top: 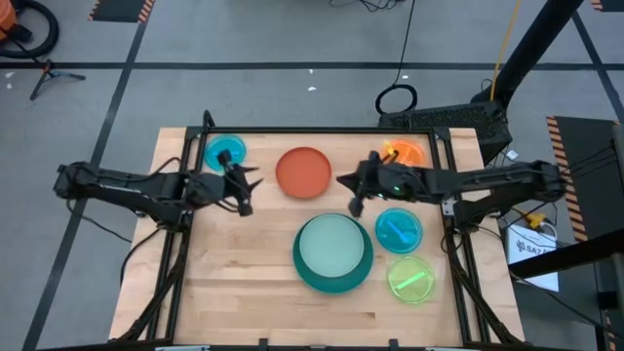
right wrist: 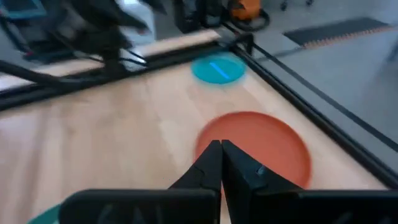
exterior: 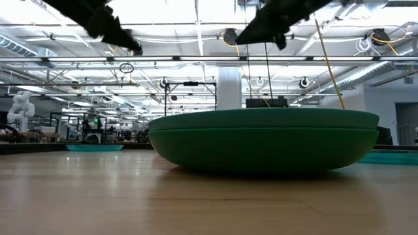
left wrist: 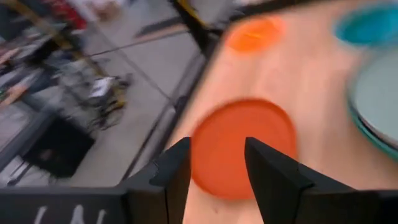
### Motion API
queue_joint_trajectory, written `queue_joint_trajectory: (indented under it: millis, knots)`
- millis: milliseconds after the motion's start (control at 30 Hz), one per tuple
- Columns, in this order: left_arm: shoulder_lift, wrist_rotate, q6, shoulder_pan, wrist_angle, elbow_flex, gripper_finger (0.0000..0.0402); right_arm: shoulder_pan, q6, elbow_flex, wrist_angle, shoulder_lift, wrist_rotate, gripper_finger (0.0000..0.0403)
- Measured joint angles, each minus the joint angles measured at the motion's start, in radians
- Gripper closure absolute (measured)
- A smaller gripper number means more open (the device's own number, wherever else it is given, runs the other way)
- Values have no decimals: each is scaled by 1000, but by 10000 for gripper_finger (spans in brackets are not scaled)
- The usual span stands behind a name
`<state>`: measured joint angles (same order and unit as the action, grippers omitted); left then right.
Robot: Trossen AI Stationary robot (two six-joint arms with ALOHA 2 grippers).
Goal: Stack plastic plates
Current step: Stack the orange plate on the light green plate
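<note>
Both arms are over the far half of the table [top: 244,283], facing each other across the red-orange plate [top: 303,172].

Left gripper [top: 250,182]: jaws part open, nothing between them, just left of that plate and above the wood. Its own camera looks at a slant onto the plate between the two fingers [left wrist: 177,171].

Right gripper [top: 345,183]: jaws pressed together, empty, just right of the same plate.

Plates:
- Big stack [top: 332,253], mint on top of a teal or green one, near centre.
- Small blue plate [top: 225,151] in the far left corner.
- Orange plate [top: 405,153] at far right, partly under the right arm.
- Blue plate [top: 398,230] right of the big stack.
- Lime plate [top: 410,279] nearer still.

Step in hand, as I judge it: picking up the red-orange plate to set it on the stack; the right gripper looks best placed.

Doing it well:
- The plate lies flat, so come down at the right rim with one finger outside the rim and one over the plate.
- Shut on the lip, not the middle.
- A shallow rim may slip; lift slowly and keep the plate level.
- Keep the left arm back to avoid a clash.
- Lower centred over the mint plate before letting go.
</note>
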<state>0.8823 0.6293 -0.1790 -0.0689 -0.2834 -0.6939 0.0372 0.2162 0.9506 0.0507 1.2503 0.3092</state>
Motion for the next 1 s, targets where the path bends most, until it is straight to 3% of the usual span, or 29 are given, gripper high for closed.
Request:
queue_joint_trajectory:
  millis: [433, 733, 1000]
  knots:
    - [-33, 29, 25, 26, -67, -18, 245, 250, 97, 429, 393, 384, -35, 403]
    - [-32, 29, 30, 31, -93, -18, 245, 391, 240, 452, 396, 558, -181, 396]
    - [-32, 29, 33, 30, -86, -18, 245, 400, 293, 452, 388, 650, -211, 319]
